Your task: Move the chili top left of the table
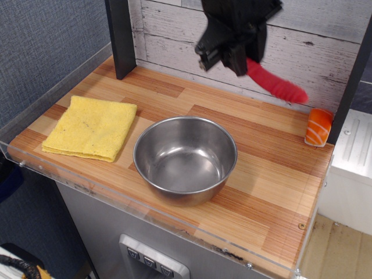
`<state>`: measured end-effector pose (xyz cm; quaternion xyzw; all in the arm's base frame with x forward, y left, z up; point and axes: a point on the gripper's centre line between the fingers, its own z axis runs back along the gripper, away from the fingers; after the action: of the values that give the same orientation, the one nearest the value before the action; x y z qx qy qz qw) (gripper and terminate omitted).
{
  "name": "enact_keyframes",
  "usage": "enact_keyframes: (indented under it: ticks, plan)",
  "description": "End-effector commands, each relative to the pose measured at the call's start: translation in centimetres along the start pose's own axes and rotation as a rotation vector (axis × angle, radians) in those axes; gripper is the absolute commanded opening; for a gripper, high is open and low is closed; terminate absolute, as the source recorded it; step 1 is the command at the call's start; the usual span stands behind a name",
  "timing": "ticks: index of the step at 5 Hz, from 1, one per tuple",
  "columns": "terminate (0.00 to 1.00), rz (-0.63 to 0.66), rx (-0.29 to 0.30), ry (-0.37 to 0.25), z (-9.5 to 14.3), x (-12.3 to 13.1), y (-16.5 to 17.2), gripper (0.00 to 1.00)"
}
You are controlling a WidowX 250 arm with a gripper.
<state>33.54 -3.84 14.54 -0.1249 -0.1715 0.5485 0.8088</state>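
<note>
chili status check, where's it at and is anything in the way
Pincer shut on chili, carried in the air above the table rear. Bowl and yellow cloth sit lower, off to the front.

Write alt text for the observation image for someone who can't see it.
A black robot claw holds a red chili in the air above the back of a striped wooden table. On the table sit a steel bowl in the middle, a folded yellow cloth at left and a sushi piece at the right edge.
</note>
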Motion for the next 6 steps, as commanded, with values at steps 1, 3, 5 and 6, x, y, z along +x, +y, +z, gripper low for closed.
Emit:
enact_keyframes:
  ticks: [1,3,5,6]
  plan:
    - [0.00,0.230,0.008,-0.157,0.9,3.9,0.7,0.00]
    - [0.00,0.274,0.076,-0.193,-2.0,8.3,2.7,0.00]
    - [0.00,0.322,0.120,-0.206,-6.4,13.1,3.7,0.00]
    - [0.00,0.330,0.141,-0.207,-8.2,14.3,4.5,0.00]
